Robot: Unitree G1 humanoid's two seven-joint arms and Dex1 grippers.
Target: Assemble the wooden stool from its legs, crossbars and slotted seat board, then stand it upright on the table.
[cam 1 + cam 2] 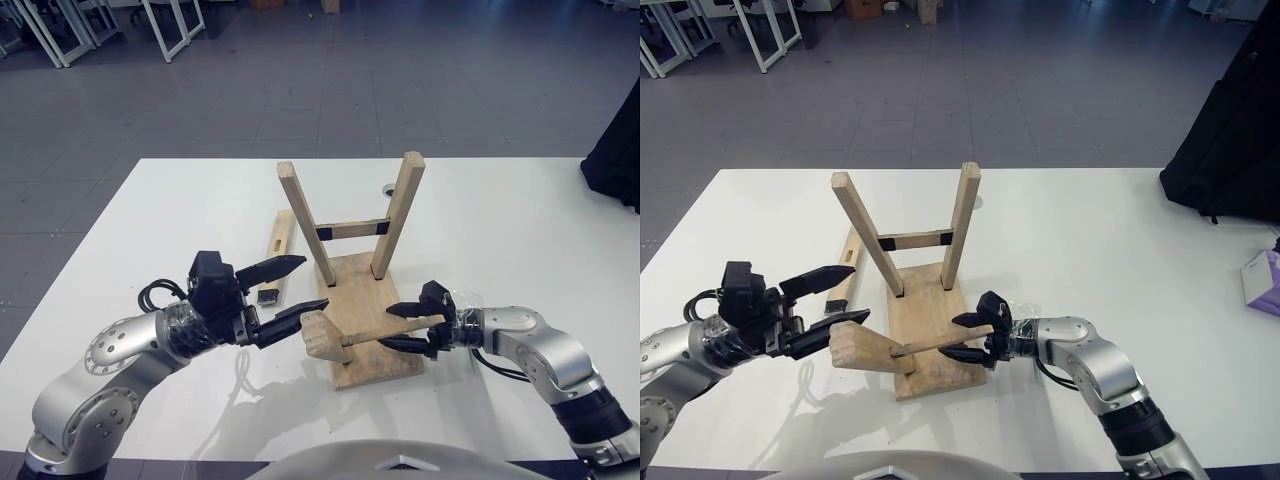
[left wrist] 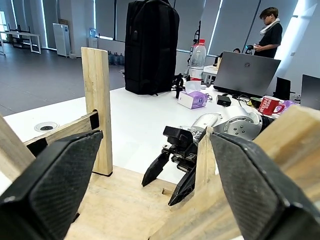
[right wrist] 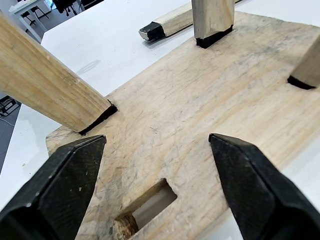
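- Seat board [image 1: 365, 300] lies flat on the table [image 1: 500, 230], underside up, between the two arms.
- Left standing leg [image 1: 305, 222] and right standing leg [image 1: 398, 212] rise from the board's far end, splayed a little apart. The first crossbar [image 1: 355, 229] joins them.
- Third leg [image 1: 322, 336] slants up off the board's near-left corner. A thin second crossbar [image 1: 380, 333] runs from it along the board's near end towards the right.
- Fourth leg [image 1: 281, 232] lies loose on the table, just beside the board's far-left edge.
- Left gripper [image 1: 302, 286] is off the board's left side, fingers spread wide and grasping nothing. Its lower finger appears to touch the third leg's free end.
- Right gripper [image 1: 390, 328] is at the board's near-right. Its fingers are apart, below the second crossbar's free end, and not clamped on it.
- Step in hand, as I judge it: going to fetch the loose fourth leg, the third being already seated. The task is roughly half done; the fourth leg and turning the stool upright remain.
- The next move calls for a firm grip on the fourth leg, then standing it in the empty slot so its tip goes home. This must not lever the standing legs loose.
- Right wrist view adds the joint close up: the third leg's dark tip meets its slot at a slant.
- That view also shows an empty slot [image 3: 147, 202] at the board's near-right corner, with a rounded wood end just beside it.
- Left wrist view adds a side-on look at the right gripper, confirming its fingers are parted with the thin crossbar rising to the right of both.
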